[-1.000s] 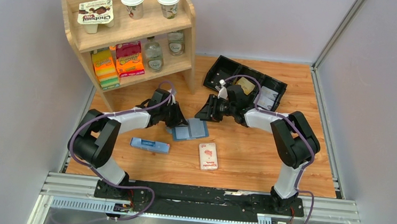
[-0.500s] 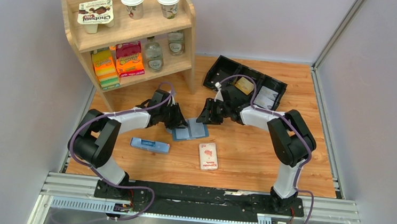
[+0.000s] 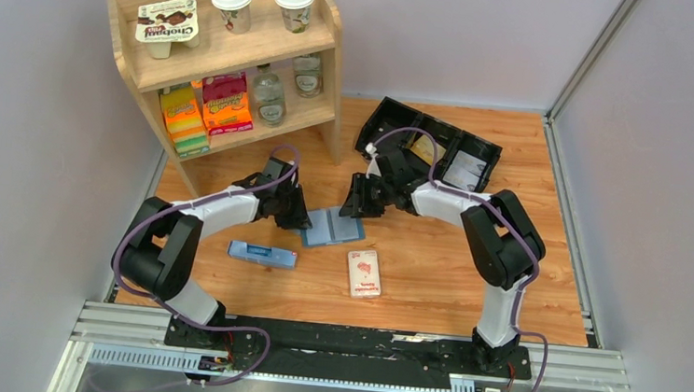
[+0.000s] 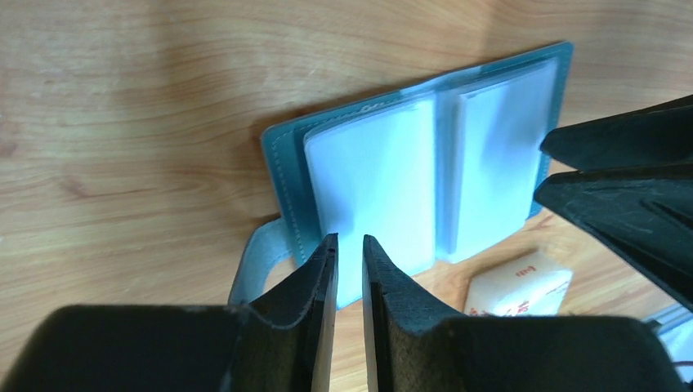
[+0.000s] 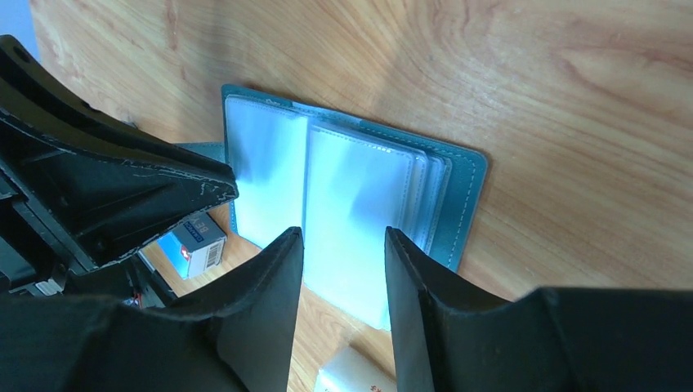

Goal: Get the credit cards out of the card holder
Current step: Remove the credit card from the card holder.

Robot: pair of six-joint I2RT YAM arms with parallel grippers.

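Light blue folding card holder [image 3: 332, 226] lies open on wooden tabletop [image 3: 430, 277], between left hand [image 3: 295, 213] and right hand [image 3: 358, 202]. Left wrist: fingers narrowly parted, empty, at holder's left edge. Right wrist: fingers apart, empty, above holder.

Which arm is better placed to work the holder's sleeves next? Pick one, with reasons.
Probably right: right gripper hangs open over the sleeves of the holder; left gripper sits at the holder's edge, jaws nearly together.
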